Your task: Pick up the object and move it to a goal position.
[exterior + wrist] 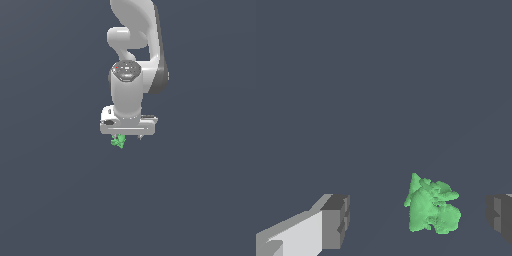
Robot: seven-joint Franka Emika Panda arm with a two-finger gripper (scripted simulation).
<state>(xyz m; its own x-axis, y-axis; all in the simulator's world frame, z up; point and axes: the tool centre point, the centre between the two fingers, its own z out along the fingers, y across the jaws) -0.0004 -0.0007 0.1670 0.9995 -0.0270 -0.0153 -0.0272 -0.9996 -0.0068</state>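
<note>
The object [118, 142] is a tiny bright green jagged lump on the dark grey floor, just under the white gripper [129, 137], toward the exterior view's left of the hand. In the wrist view the object [432, 207] lies between the two grey fingertips [336, 220], nearer to one finger than to the other and touching neither. The gripper [417, 219] is open, with its jaws spread wide on either side of the lump. No goal marker shows in either view.
The white arm [132, 60] rises straight above the hand toward the top of the exterior view. The floor [200, 200] is a plain dark grey surface with nothing else on it in view.
</note>
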